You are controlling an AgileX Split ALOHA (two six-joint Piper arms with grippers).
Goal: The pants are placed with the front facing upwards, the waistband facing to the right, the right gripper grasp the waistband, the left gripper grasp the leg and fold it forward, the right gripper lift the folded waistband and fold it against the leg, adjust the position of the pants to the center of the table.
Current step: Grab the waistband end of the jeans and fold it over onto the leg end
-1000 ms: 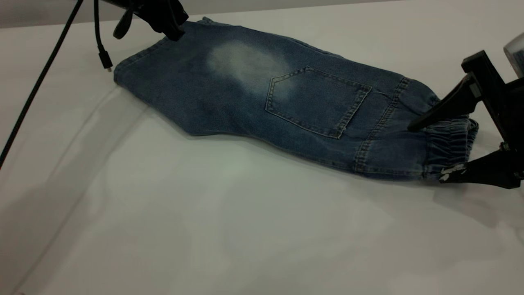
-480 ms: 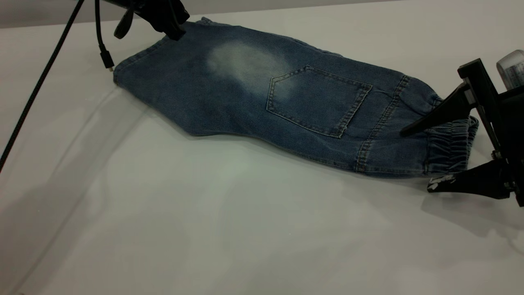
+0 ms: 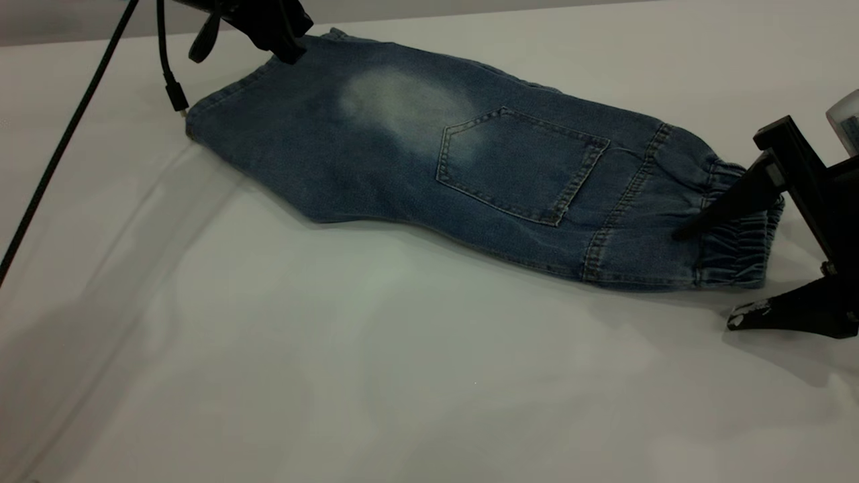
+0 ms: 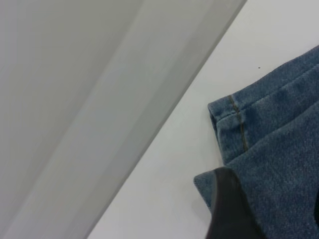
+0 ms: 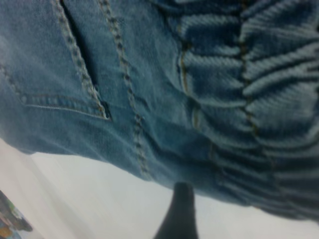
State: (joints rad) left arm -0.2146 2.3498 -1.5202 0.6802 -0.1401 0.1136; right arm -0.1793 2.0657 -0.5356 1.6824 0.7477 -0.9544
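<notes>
Exterior view shows my right gripper (image 3: pixel 704 278) spread wide, the waistband (image 3: pixel 738 231) lying between its jaws, ungrasped.

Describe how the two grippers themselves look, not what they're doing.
The right gripper is black and angular, with long tapered wedge fingers; one tip carries pale scuffs, and a pale grey block sits behind. The left gripper is a black, blunter claw trailing a braided black cable and a thinner lead ending in a small plug.

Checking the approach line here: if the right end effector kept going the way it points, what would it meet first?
Probably the waistband: the right end effector, fingers spread, points left across the pants, though height above the cloth is unclear.
</notes>
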